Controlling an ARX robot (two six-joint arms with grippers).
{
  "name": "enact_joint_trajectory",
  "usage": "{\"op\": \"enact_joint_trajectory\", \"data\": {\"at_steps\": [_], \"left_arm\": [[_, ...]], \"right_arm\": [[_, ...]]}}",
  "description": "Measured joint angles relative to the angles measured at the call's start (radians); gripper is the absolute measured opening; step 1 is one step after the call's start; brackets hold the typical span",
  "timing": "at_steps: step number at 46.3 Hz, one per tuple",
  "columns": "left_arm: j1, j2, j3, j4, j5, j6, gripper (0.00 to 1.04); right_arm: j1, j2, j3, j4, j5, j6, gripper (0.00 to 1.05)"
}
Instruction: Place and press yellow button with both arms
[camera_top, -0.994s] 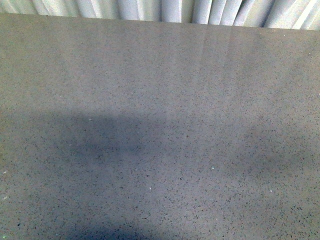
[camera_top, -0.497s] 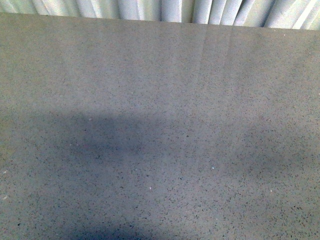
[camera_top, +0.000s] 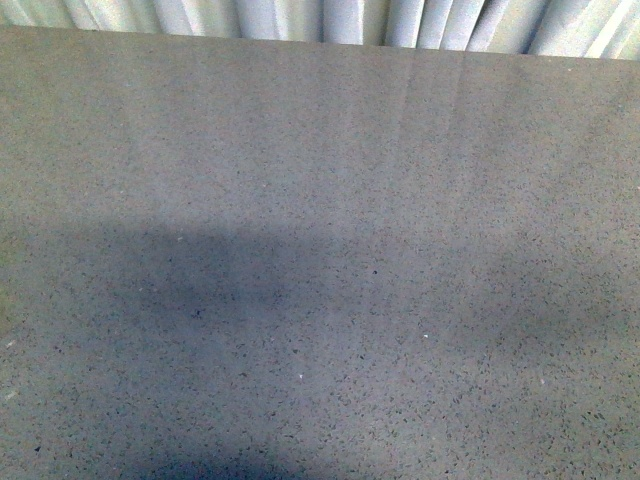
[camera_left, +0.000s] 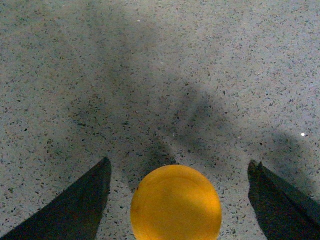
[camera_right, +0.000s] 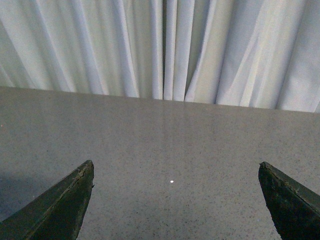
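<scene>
The yellow button (camera_left: 176, 204) shows only in the left wrist view, as a round yellow-orange domed cap seen from above on the speckled grey table (camera_left: 160, 75). Its collar and base are hidden under the cap. My left gripper (camera_left: 180, 172) is open, with one dark finger on each side of the cap and clear gaps between them and it. My right gripper (camera_right: 175, 175) is open and empty over bare table, facing the curtain. The front view shows neither arm nor the button.
A white pleated curtain (camera_top: 330, 20) hangs behind the table's far edge, and it also fills the back of the right wrist view (camera_right: 160, 50). Dark shadows lie on the table (camera_top: 200, 290) in the front view.
</scene>
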Motion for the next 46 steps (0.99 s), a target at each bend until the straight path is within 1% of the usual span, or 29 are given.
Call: {"op": "enact_joint_trajectory", "data": {"at_steps": [4, 5, 6, 10, 12, 24, 33, 38, 43, 46], "left_arm": [[0.0, 0.0, 0.0, 0.0, 0.0, 0.003, 0.65], [0.0, 0.0, 0.0, 0.001, 0.0, 0.004, 0.6], [0.0, 0.0, 0.0, 0.001, 0.0, 0.004, 0.58], [0.0, 0.0, 0.0, 0.002, 0.0, 0.005, 0.42], [0.0, 0.0, 0.0, 0.002, 0.0, 0.006, 0.37], [-0.001, -0.007, 0.0, -0.008, 0.0, 0.008, 0.36], [0.0, -0.063, 0.002, -0.059, 0.007, 0.017, 0.36], [-0.005, -0.127, 0.032, -0.113, 0.01, 0.024, 0.36], [-0.048, -0.214, 0.099, -0.176, 0.002, 0.026, 0.36], [-0.121, -0.27, 0.138, -0.215, -0.015, 0.009, 0.36]], "right_arm": [[0.0, 0.0, 0.0, 0.0, 0.0, 0.0, 0.96], [0.0, 0.0, 0.0, 0.0, 0.0, 0.0, 0.96], [0.0, 0.0, 0.0, 0.0, 0.0, 0.0, 0.96], [0.0, 0.0, 0.0, 0.0, 0.0, 0.0, 0.96], [0.0, 0.0, 0.0, 0.0, 0.0, 0.0, 0.96], [0.0, 0.0, 0.0, 0.0, 0.0, 0.0, 0.96], [0.0, 0.0, 0.0, 0.0, 0.0, 0.0, 0.96], [0.0, 0.0, 0.0, 0.0, 0.0, 0.0, 0.96], [0.0, 0.0, 0.0, 0.0, 0.0, 0.0, 0.96], [0.0, 0.0, 0.0, 0.0, 0.0, 0.0, 0.96]]}}
